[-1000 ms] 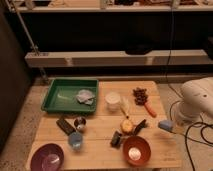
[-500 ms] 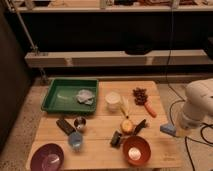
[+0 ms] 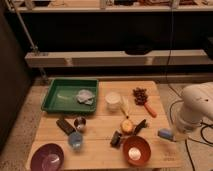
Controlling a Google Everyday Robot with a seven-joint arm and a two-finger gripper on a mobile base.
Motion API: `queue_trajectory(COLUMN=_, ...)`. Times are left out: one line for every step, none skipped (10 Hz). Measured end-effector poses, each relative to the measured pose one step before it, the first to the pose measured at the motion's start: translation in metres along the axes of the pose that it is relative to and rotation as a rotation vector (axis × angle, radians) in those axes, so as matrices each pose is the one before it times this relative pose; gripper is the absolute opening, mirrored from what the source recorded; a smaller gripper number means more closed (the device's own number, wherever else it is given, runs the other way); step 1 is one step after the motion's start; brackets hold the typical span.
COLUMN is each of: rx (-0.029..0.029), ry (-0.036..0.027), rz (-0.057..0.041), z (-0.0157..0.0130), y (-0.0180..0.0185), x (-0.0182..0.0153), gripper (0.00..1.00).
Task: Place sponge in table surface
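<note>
The sponge, a small light-blue block, is at the right edge of the table surface, a pale plank top. My gripper sits at the end of the white arm to the right of the table and is shut on the sponge. The sponge is near the front right corner; how high it is, or whether it touches the top, I cannot tell.
A green tray with a grey-blue cloth stands at the back left. A white cup, dark berries, a yellow fruit, an orange bowl, purple bowl, blue cup, metal cup and brown block crowd the top.
The arm has moved slightly, carrying the sponge toward the table's right front edge. Nothing else on the table has moved.
</note>
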State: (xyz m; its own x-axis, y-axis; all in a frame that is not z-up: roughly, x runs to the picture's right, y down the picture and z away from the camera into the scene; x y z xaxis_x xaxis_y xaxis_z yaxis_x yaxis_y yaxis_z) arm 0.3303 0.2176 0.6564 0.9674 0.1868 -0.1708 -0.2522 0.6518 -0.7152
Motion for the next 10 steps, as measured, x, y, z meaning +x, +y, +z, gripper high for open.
queue_trajectory(rx=-0.00647, ry=-0.00020, rz=-0.00574, z=0.00501, y=0.00000, x=-0.00144, gripper=0.00)
queue_trajectory(rx=-0.00313, ry=-0.00149, rz=-0.00517, z=0.00211, y=-0.00026, x=-0.00169, gripper=0.00)
queue_trajectory(rx=-0.00729, ry=-0.00212, rz=-0.00521, z=0.00098, y=0.00224, x=-0.00177, gripper=0.00)
queue_trajectory(rx=-0.00902, ry=0.00121, rz=-0.00041, z=0.00056, y=0.00269, x=0.00028, gripper=0.00)
queue_trajectory(rx=-0.01165, ry=0.00619, rz=-0.00482, z=0.00142, y=0.00181, x=-0.00078, gripper=0.04)
queue_trajectory(rx=-0.01630, ry=0.00539, rz=-0.01098, z=0.00376, y=0.00231, x=-0.00450, gripper=0.16)
queue_trajectory(rx=-0.00542, ry=0.00067, rz=0.00071, z=0.00160, y=0.00282, x=0.00030, gripper=0.25)
queue_trajectory(rx=-0.00247, ry=-0.00164, rz=-0.00140, z=0.00131, y=0.00237, x=-0.00117, gripper=0.35)
queue_trajectory(rx=0.00262, ry=-0.00361, rz=0.00082, z=0.00101, y=0.00150, x=-0.00027, gripper=0.45)
queue_trajectory(rx=0.00044, ry=-0.00377, rz=-0.00150, z=0.00246, y=-0.00044, x=-0.00179, gripper=0.55)
